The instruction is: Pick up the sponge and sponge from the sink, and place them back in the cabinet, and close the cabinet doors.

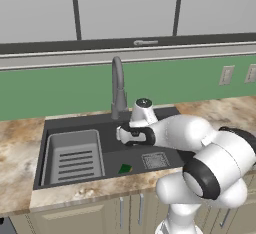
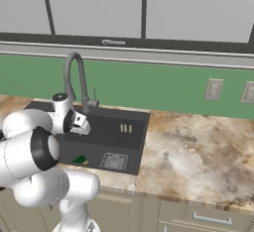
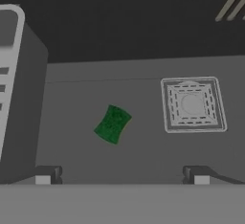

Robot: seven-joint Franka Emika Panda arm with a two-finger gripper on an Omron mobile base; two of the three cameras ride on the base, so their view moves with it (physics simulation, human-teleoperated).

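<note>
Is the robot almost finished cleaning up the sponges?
Not yet, it looks like the start. A sponge still lies on the floor of the sink, beside the drain. The hand is open above it, holding nothing. Left: grab the sponge, put the sponges in the cabinet, and close the doors.

Glossy white arm [image 1: 200,148], dark joints

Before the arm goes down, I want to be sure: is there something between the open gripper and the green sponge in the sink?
Nothing visible. The sponge lies alone on the bare sink floor, beyond the open gripper.
</note>
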